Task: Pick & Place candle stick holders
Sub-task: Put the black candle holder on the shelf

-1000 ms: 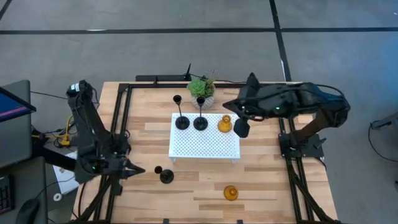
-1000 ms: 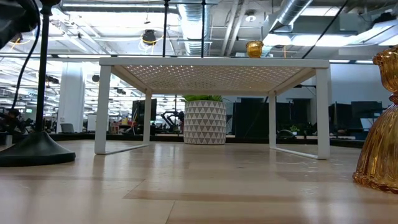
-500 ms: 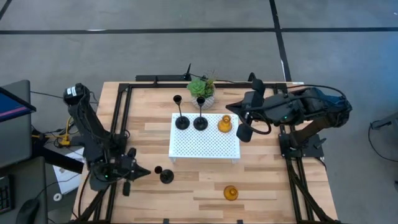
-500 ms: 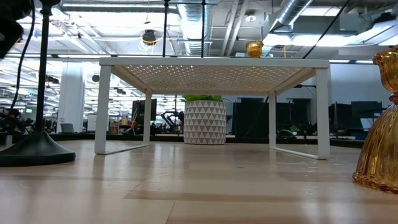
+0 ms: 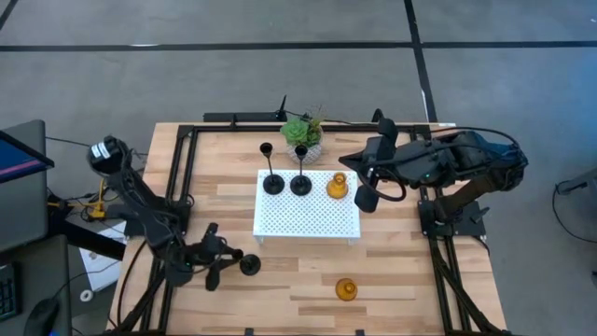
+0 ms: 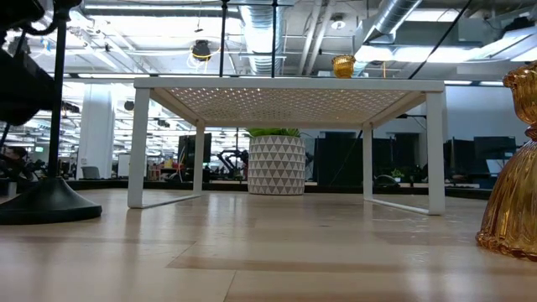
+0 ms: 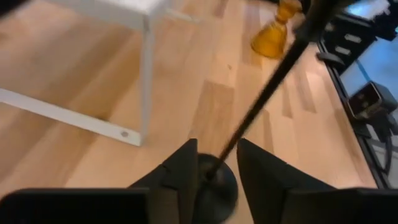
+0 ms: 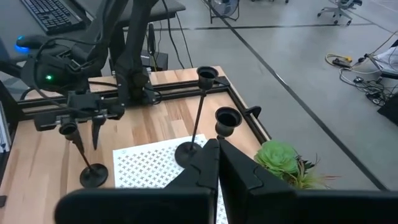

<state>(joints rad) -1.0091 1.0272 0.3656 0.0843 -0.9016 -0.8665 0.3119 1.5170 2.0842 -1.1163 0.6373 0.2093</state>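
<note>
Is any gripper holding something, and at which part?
Nothing is held yet. The left gripper stands open around the middle of the stem of the black candle holder; the right gripper is shut and empty.

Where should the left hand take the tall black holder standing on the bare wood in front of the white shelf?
Grip the tall black holder on its thin stem, around the middle, well above the round base. It stands upright, so come in level from the left hand side, fingers either side of the stem, as the left wrist view shows.

Left gripper (image 5: 227, 261) advanced toward 3 o'clock, fingers now straddling stem of black candle holder (image 5: 248, 264); right gripper (image 5: 366, 182) rotated, slightly retracted.
</note>
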